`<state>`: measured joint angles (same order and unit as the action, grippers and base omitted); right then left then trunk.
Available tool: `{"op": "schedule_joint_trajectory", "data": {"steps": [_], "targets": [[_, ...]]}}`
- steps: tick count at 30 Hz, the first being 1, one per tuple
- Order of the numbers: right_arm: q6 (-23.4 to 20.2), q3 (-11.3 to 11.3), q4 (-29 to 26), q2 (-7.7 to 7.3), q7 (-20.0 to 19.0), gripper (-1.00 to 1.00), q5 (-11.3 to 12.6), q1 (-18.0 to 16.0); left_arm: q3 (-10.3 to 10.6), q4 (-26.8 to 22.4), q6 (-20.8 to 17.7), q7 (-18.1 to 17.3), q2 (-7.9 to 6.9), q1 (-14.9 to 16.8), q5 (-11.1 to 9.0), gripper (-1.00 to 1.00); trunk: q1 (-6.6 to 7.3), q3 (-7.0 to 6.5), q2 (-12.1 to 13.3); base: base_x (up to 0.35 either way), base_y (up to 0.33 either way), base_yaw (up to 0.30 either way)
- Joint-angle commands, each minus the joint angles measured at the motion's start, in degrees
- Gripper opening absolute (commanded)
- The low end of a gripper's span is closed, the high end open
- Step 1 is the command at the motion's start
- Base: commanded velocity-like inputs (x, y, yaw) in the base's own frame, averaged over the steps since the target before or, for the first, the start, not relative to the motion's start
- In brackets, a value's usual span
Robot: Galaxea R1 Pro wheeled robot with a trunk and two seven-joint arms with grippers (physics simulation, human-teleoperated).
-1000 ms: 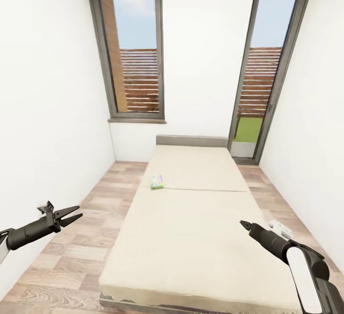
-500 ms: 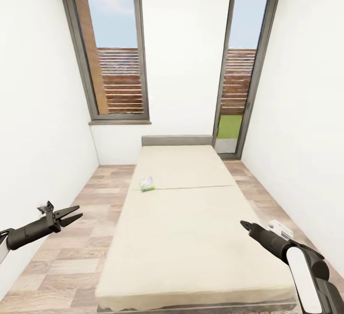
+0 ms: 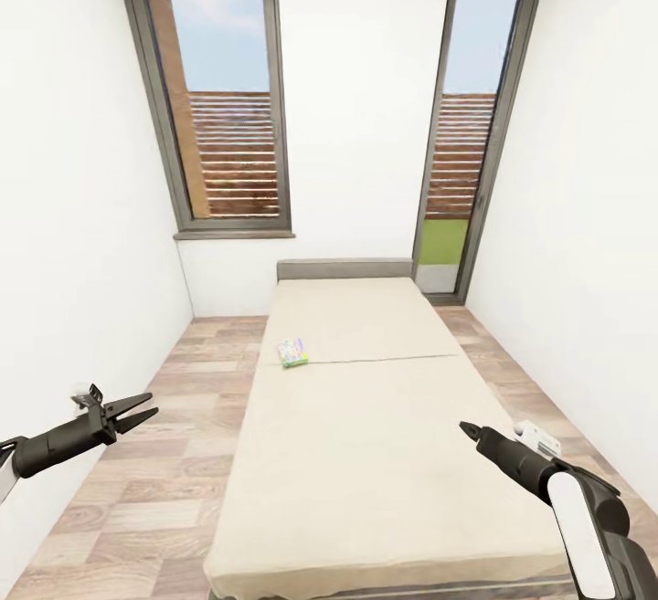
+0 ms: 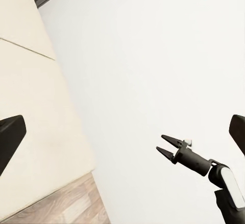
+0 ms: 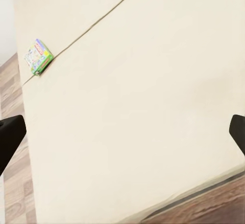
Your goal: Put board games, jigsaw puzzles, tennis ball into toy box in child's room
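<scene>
We hold left gripper (image 3: pixel 146 412) and right gripper (image 3: pixel 468 429) parted, empty. View swings slightly left since half-second ago; arms unmoved. Board game (image 3: pixel 292 352) lies mid-bed (image 3: pixel 366 436), left edge, well ahead. Approach unfinished.

Bright even daylight from two windows (image 3: pixel 228 98); soft faint shadows; slight render blur; wide-angle stretch at edges.

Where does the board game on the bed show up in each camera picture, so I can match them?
Head view: the board game lies near the bed's left edge, beside the mattress seam.
Right wrist view: it sits by the same seam, toward the frame's upper left.
Left wrist view: I cannot find it there.
Shared landmark: the mattress seam.
</scene>
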<state>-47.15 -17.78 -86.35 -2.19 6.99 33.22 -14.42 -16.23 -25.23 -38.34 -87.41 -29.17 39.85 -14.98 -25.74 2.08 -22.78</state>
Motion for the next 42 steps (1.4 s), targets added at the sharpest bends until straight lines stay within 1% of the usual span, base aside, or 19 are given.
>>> {"op": "schedule_joint_trajectory", "data": {"steps": [1,5,10,17,28,32,37,42], "targets": [[-0.2,0.0,-0.1,-0.01,0.5,1.0,0.6,0.0,0.0,0.0,-0.6,-0.2,-0.01,0.1,0.0,1.0,-0.04,0.14,-0.1,0.019,0.046,0.0],[-0.2,0.0,-0.1,-0.01,0.5,1.0,0.6,0.0,0.0,0.0,-0.2,-0.2,0.0,0.1,0.0,1.0,-0.04,0.14,-0.1,0.008,0.02,0.0],[-0.2,0.0,-0.1,-0.01,0.6,1.0,0.6,0.0,0.0,0.0,1.6,-0.4,0.04,0.1,0.0,1.0,-0.04,0.14,-0.1,0.002,0.005,0.0],[-0.3,0.0,-0.1,-0.01,0.5,1.0,0.9,-0.1,0.0,0.0,2.0,-0.4,0.06,0.1,0.1,1.0,-0.04,0.14,-0.1,0.0,0.024,-0.057],[-0.3,0.0,0.0,-0.01,0.5,1.0,0.9,-0.1,0.0,0.0,2.1,-0.2,0.02,0.1,0.1,1.0,-0.04,0.14,-0.1,0.0,0.222,-0.25],[-0.3,0.0,1.0,0.01,0.5,1.0,0.7,-0.1,0.0,0.0,2.1,-0.2,0.06,0.1,0.1,1.0,-0.04,0.14,-0.1,0.038,0.244,-0.278],[-0.2,0.0,2.6,0.0,0.5,1.0,0.5,-0.1,0.1,0.0,2.2,-0.1,0.07,0.1,0.1,1.0,-0.04,0.14,-0.1,0.026,0.082,-0.279],[-0.2,0.0,3.1,0.0,0.5,1.0,0.5,-0.1,0.1,0.0,2.2,-0.1,0.07,0.1,0.1,1.0,-0.04,0.14,-0.1,0.005,0.033,-0.279]]}}
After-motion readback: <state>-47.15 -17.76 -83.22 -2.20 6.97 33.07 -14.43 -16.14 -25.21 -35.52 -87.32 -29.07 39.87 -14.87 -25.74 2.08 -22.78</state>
